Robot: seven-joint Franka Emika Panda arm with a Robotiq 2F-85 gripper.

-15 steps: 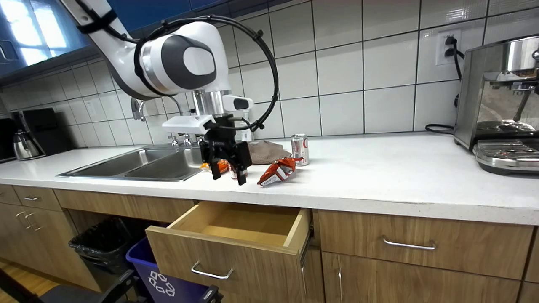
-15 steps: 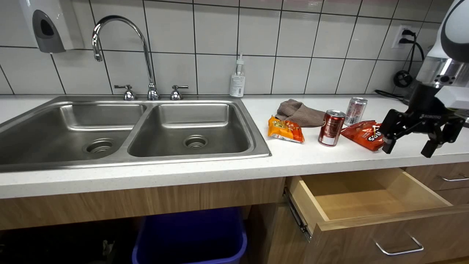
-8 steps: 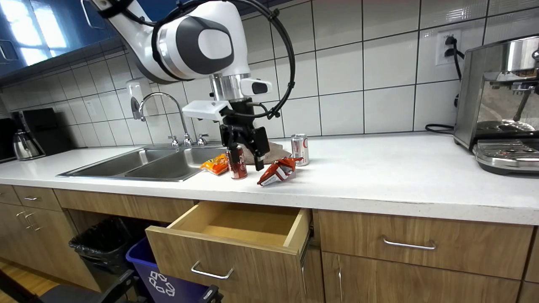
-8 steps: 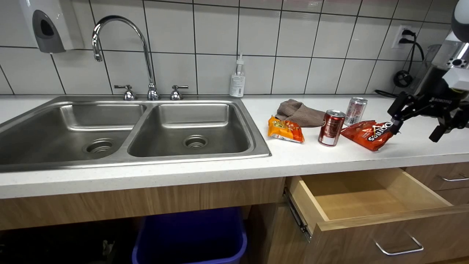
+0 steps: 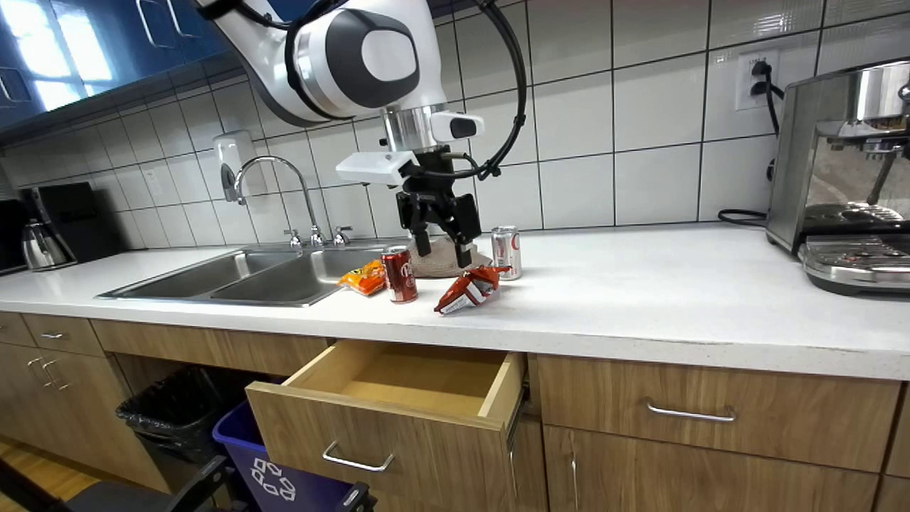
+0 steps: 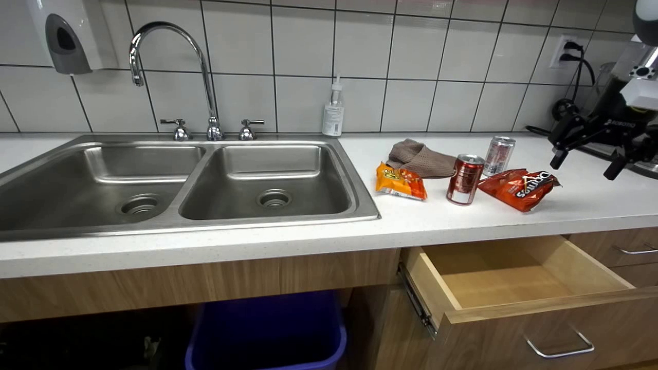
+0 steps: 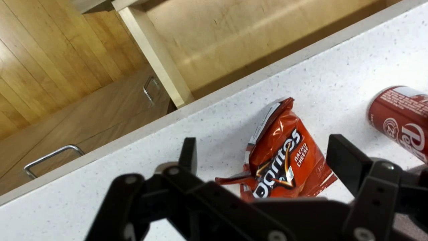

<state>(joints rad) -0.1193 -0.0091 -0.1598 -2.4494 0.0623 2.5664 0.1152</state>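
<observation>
My gripper (image 7: 264, 146) is open, its fingers wide apart with nothing held. In the wrist view a red Doritos bag (image 7: 286, 154) lies on the counter beyond the fingertips, framed between them; the gripper body hides its lower edge. From outside, the gripper (image 5: 444, 254) hangs above the counter close to the bag (image 5: 470, 290), apart from it. In an exterior view the gripper (image 6: 584, 167) appears right of the bag (image 6: 522, 189) and higher. A dark red Dr Pepper can (image 7: 401, 117) lies to the right in the wrist view; it stands upright in both exterior views (image 6: 465, 180).
Near the bag are a silver can (image 6: 498, 155), a brown cloth (image 6: 424, 160) and an orange snack packet (image 6: 401, 182). A pulled-out drawer (image 5: 377, 407) juts out below the counter edge. A double sink (image 6: 198, 177), a blue bin (image 5: 274, 473) and a coffee machine (image 5: 803, 156) are also around.
My gripper has risen and moved back toward the tiled wall, to the right in both exterior views. It has stayed open. The Dr Pepper can is uncovered; the objects have not moved.
</observation>
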